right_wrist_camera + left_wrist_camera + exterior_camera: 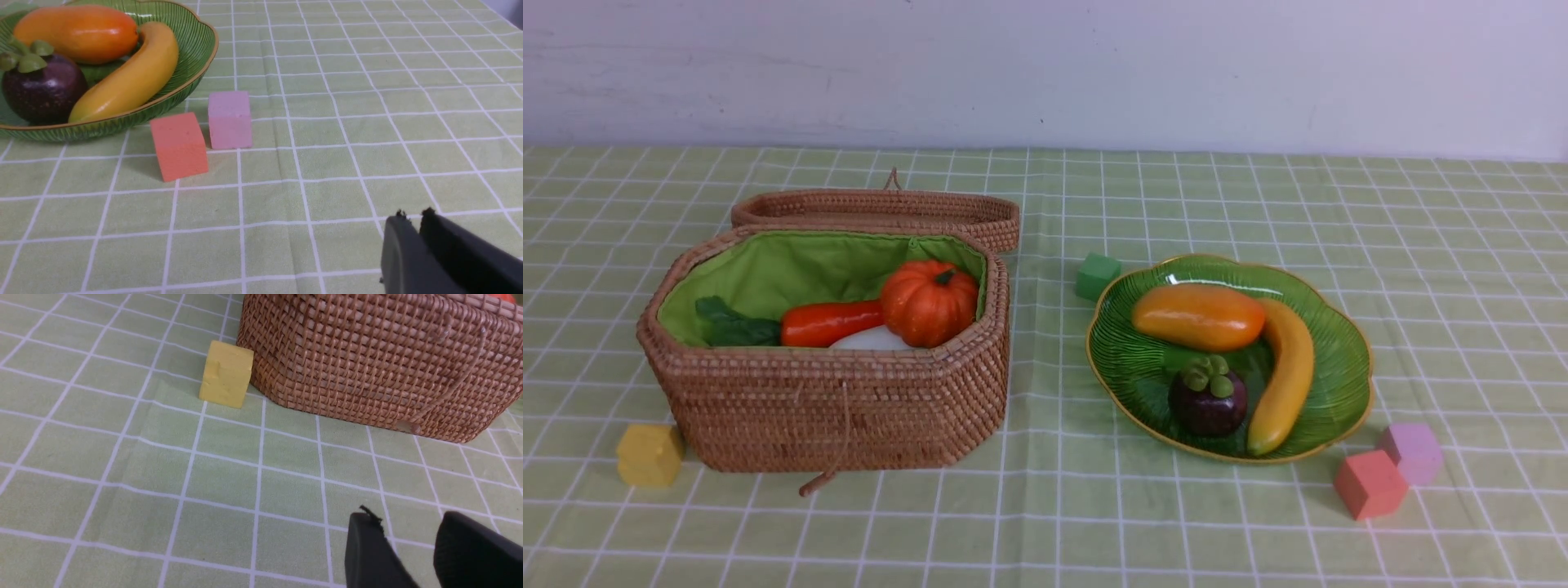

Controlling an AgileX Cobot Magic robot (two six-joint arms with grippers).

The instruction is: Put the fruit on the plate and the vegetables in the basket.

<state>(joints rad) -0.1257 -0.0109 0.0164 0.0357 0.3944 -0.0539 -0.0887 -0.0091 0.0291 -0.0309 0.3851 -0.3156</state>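
We find all three fruits lying on the green glass plate [1343,384], which sits on the right half of the checked tablecloth [1045,523]: the mango [1199,317] across the far side, the banana [1284,376] curving along the right with its upper end touching the mango, and the mangosteen [1209,398] at the near side, just beside the banana. On the left half stands the wicker basket [849,408], its lid [882,211] thrown back behind it and its green lining [792,265] showing. Inside we note the pumpkin [929,302] at the right end, the carrot [832,322] lying lengthwise beside it with dark leaves [731,325] toward the left, and a white radish [874,339] partly hidden beneath both. We cannot see any gourd. A cord loop [829,474] hangs down the basket's front wall to the cloth. Small cubes lie about: a yellow cube [649,454] just beside the basket's near left corner, a green cube [1097,276] by the plate's far left rim, a red cube [1370,483] and a pink cube [1413,452] touching each other near the plate's near right rim. The left gripper [408,543] hangs over bare cloth near the basket front, its jaws parted with a clear gap, holding nothing. The right gripper [419,234] hangs over bare cloth apart from the red and pink cubes, jaws nearly together with only a thin slit between them, empty.
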